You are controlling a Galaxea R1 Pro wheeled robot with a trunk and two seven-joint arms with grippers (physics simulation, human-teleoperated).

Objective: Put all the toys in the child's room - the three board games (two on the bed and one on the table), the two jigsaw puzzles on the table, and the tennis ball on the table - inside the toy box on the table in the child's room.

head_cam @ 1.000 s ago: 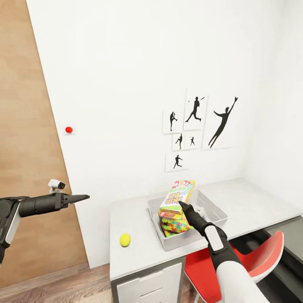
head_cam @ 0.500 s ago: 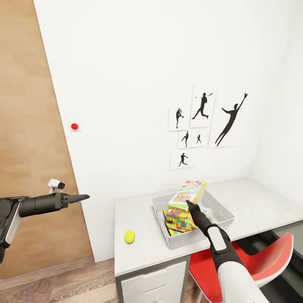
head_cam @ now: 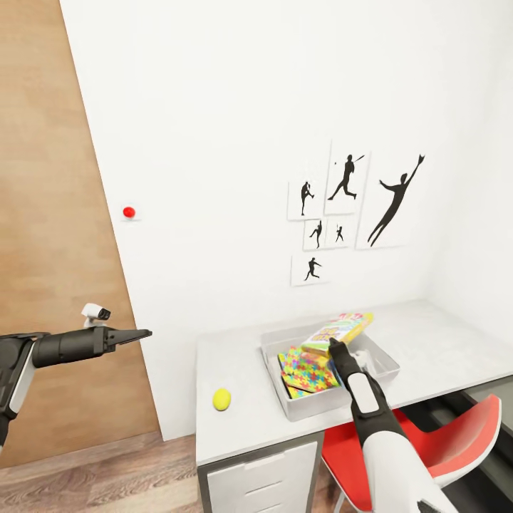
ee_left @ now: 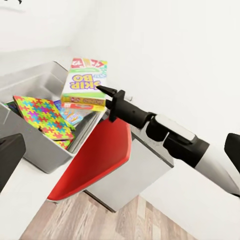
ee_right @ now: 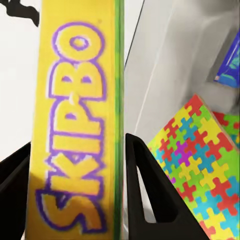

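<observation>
My right gripper [head_cam: 333, 346] is shut on a yellow Skip-Bo board game [head_cam: 339, 329], holding it tilted over the far part of the light grey toy box [head_cam: 313, 407] on the table [head_cam: 242, 427]. The wrist view has the game [ee_right: 75, 125] between both fingers [ee_right: 145, 190]. A jigsaw puzzle [head_cam: 308, 370] with bright interlocking pieces lies inside the box on other flat boxes [ee_left: 75, 114]. The tennis ball [head_cam: 221, 399] rests on the table left of the toy box. My left gripper [head_cam: 140, 333] hangs open off the table's left end, far from everything.
A red-and-white chair [head_cam: 456, 434] is tucked at the desk by my right arm. Black silhouette posters [head_cam: 349, 206] hang on the white wall behind. A wood panel [head_cam: 43, 214] stands at left, and white drawers [head_cam: 256, 477] sit under the tabletop.
The head view has panned a little. My right gripper carried the Skip-Bo game back and right, tipping it flatter over the toy box. The left arm has not moved.
</observation>
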